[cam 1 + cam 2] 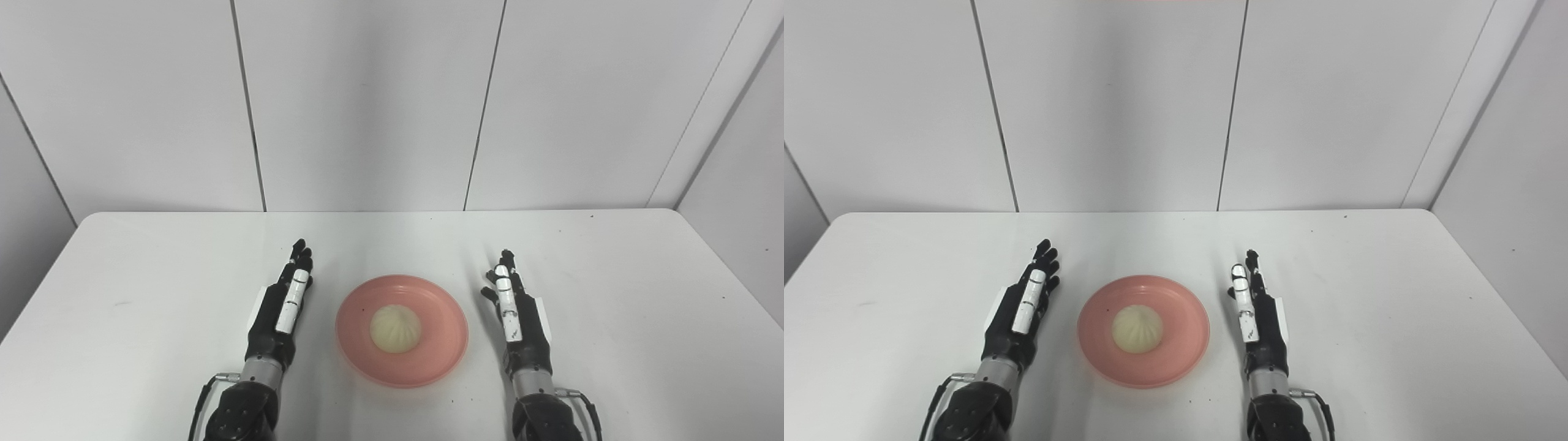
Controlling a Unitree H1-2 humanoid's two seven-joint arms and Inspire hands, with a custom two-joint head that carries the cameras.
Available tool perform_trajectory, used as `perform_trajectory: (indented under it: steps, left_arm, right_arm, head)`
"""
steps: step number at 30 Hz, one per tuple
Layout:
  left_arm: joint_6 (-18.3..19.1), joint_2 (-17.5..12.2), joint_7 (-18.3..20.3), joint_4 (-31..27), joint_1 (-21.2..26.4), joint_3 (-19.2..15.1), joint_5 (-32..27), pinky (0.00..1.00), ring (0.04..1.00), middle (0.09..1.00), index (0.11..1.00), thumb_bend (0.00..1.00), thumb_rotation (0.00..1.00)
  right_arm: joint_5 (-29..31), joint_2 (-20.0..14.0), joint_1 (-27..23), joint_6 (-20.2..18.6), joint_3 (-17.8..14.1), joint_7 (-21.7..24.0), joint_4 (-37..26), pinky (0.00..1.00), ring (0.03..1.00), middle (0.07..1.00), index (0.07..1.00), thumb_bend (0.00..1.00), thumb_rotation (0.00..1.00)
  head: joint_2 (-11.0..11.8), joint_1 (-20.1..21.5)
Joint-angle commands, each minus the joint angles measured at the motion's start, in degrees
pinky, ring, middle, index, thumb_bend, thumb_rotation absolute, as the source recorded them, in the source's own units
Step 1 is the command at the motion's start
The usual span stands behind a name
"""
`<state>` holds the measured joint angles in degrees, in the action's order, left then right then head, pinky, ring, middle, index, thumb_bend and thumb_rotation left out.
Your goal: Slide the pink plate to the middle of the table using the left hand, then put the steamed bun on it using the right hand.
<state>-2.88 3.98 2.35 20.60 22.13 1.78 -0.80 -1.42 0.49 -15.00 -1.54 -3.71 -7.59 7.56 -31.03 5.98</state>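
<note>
Evidently both parts of the job looked finished: the pink plate (pixel 402 331) sat near the middle of the white table (pixel 612 294), toward the robot's edge, and the steamed bun (pixel 395 328) rested on the plate's flat centre, slightly left of its middle. The left hand (pixel 282 309) lay just beside the plate on one side and the right hand (pixel 516 312) on the other, neither touching it. Each was empty, fingers stretched forward and held fairly close together, palm turned inward toward the plate.

As a judgement, the only step left was to keep clear. Doing that well would mean holding both hands low and parallel as they were, or drawing them straight back along their own arms, so that no finger brushed the raised rim and nudged the plate off centre.

The plate was round and shallow, with a smooth, faintly glossy finish that suggested plastic, and a gently upturned rim. The bun was a pale cream dome, matte, with pleats gathered to a point at the top; it seemed soft and likely to dent under a firm squeeze. The tabletop was smooth, lightly speckled with small dark marks, and had rounded corners. Plain white panelled walls stood behind it.
</note>
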Motion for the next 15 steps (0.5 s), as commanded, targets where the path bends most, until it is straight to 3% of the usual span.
perform_trajectory:
  steps: [1, 15]
  left_arm:
    - [1.95, -0.51, 0.4, -0.48, 0.69, 0.05, -0.25, 1.0, 1.0, 1.0, 0.988, 0.74, 0.9]
    - [3.85, -0.57, 0.74, -1.7, 0.47, 0.45, -0.23, 1.0, 1.0, 0.994, 0.99, 0.73, 0.9]
  right_arm:
    - [-0.19, 0.65, -0.8, -2.31, 0.55, 0.22, -0.48, 0.92, 0.934, 0.999, 0.986, 0.7, 1.0]
    - [-1.15, 0.11, -0.68, -2.87, 0.99, 0.45, -1.29, 0.93, 0.941, 0.993, 0.98, 0.71, 1.0]
  head:
    - [-0.07, -0.08]
    - [-0.41, 0.02]
